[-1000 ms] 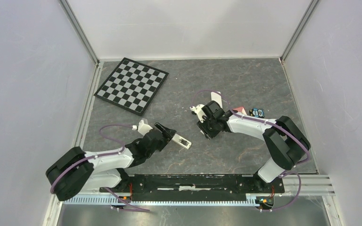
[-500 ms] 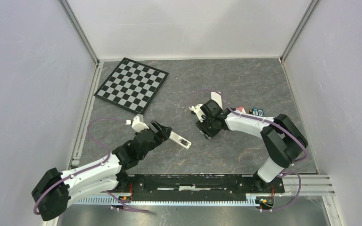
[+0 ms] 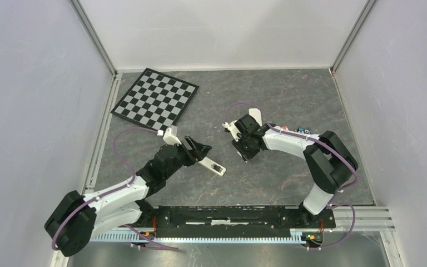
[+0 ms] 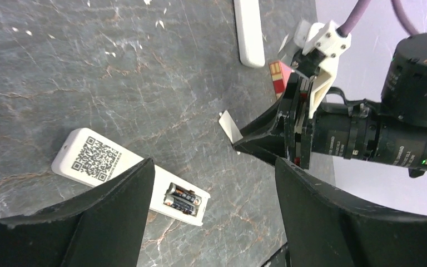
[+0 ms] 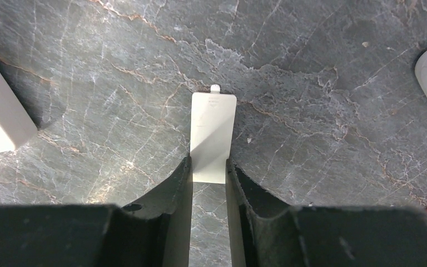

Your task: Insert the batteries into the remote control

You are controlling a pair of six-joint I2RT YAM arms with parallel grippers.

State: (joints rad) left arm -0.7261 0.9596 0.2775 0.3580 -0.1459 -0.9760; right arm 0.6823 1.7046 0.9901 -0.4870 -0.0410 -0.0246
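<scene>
L gripper is spread wide and holds nothing. It hangs over the remote, which lies flat on the table right under it, back side up. The batteries sit in the open slot at the remote's end closest to the R gripper. That one is pinching the little lid by its back end only, w/ the tab end sticking out past the fingertips. The remote is off to one side of it, near but not touching.

What could go wrong, I think:
- The grip on the lid is small, so it could twist or slip out when I push it.
- Nothing holds the remote, so a push from the lid could just slide it across the table.
- If the lid comes in crooked, the tab may miss its slot or knock the batteries loose.
- Both grippers are close together and could bump.

Vs a sec ago: L gripper was low at the remote's end; now it's pulled up and back, arm stretched out more. R gripper crept a bit away from its base. Remote didn't move.
</scene>
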